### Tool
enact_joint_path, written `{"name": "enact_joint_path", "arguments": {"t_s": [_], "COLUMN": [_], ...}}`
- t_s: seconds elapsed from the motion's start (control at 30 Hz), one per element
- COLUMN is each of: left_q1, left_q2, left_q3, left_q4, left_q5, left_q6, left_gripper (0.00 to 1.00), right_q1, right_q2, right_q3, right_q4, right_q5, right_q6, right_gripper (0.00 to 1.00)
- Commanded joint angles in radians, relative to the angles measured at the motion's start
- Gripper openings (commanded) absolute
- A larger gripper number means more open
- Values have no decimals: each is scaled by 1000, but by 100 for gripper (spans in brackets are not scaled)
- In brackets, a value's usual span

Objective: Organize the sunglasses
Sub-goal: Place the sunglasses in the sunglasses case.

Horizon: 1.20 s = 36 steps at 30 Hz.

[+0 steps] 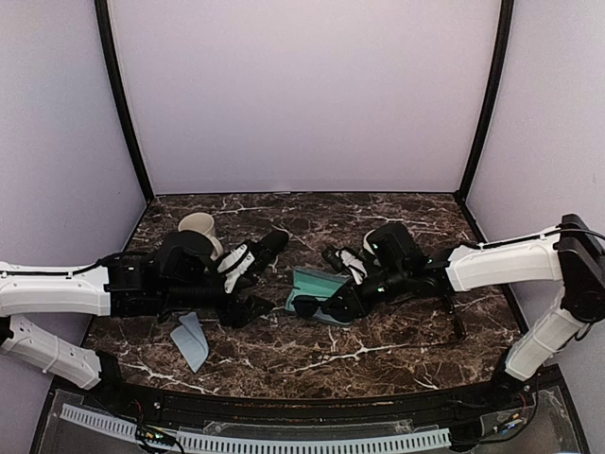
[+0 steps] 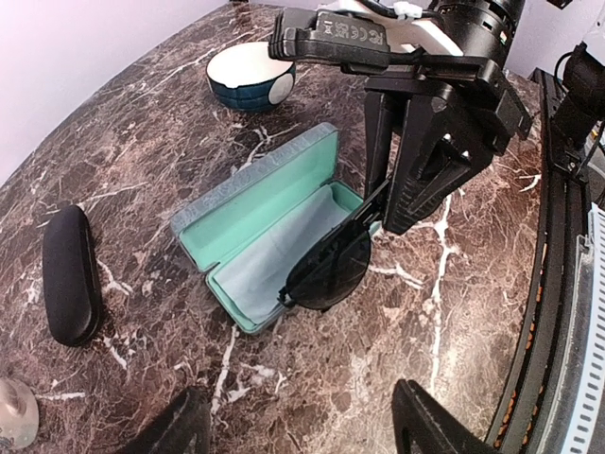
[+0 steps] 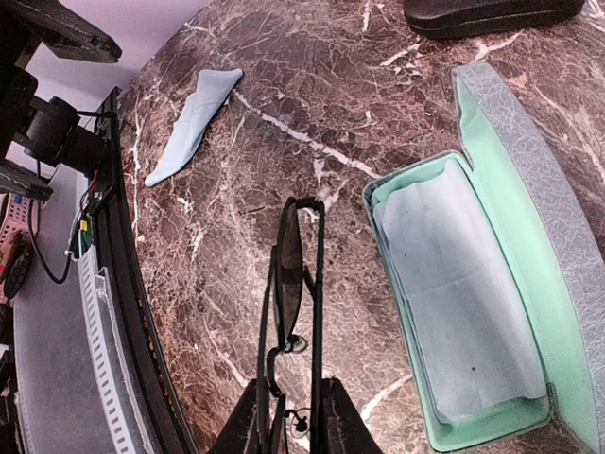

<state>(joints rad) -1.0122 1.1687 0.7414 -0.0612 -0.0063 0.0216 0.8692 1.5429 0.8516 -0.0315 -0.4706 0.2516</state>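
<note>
**Sunglasses poised beside the open case, not yet laid in**

Sunglasses, folded flat, hang over the marble table at its centre, just at the 6 o'clock rim of the open blue-grey case. The case's mint lining and pale cloth insert lie bare. The right gripper is pinched narrow on one end of the frame. The left gripper stands wide apart with nothing between its fingers, hovering near the case.

A closed black case lies at 9 o'clock from the open one in the left wrist view. A blue wiping cloth sits at 8 o'clock from the open case in the top view, and a small bowl at 10 o'clock.

The step in hand looks like placing this pair. The next move calls for carrying the glasses over the tray, turning them to lie along its length, lowering, then letting go; after that the lid wants closing.

A second pair appears nowhere; it may be inside the black case, but that cannot be told. The top view partly hides the black case behind the left gripper, and the right fingers cover the end of the frame they grip.
</note>
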Motion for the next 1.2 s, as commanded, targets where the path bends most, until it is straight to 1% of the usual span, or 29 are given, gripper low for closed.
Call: {"name": "enact_joint_path", "arguments": {"t_s": [0.0, 0.23, 0.27, 0.43, 0.63, 0.83, 1.17], "left_q1": [6, 6, 6, 6, 6, 6, 6], "left_q2": [20, 47, 50, 50, 56, 80, 102], "left_q3": [17, 27, 28, 25, 23, 34, 37], "left_q4": [28, 43, 43, 45, 49, 55, 67], "left_q5": [-9, 22, 26, 26, 42, 65, 79], "left_q6": [-18, -26, -28, -32, -41, -45, -53], "left_gripper": [67, 67, 67, 67, 67, 66, 66], "right_q1": [-7, -11, -12, -22, -30, -33, -44], "right_q2": [23, 43, 70, 98, 107, 123, 119], "right_q3": [-24, -36, -36, -33, -62, -68, -126], "right_q4": [174, 244, 252, 273, 337, 346, 438], "right_q5": [22, 55, 58, 59, 35, 10, 22], "right_q6": [68, 43, 38, 6, -44, -123, -138], "right_gripper": [19, 19, 19, 20, 22, 22, 23]}}
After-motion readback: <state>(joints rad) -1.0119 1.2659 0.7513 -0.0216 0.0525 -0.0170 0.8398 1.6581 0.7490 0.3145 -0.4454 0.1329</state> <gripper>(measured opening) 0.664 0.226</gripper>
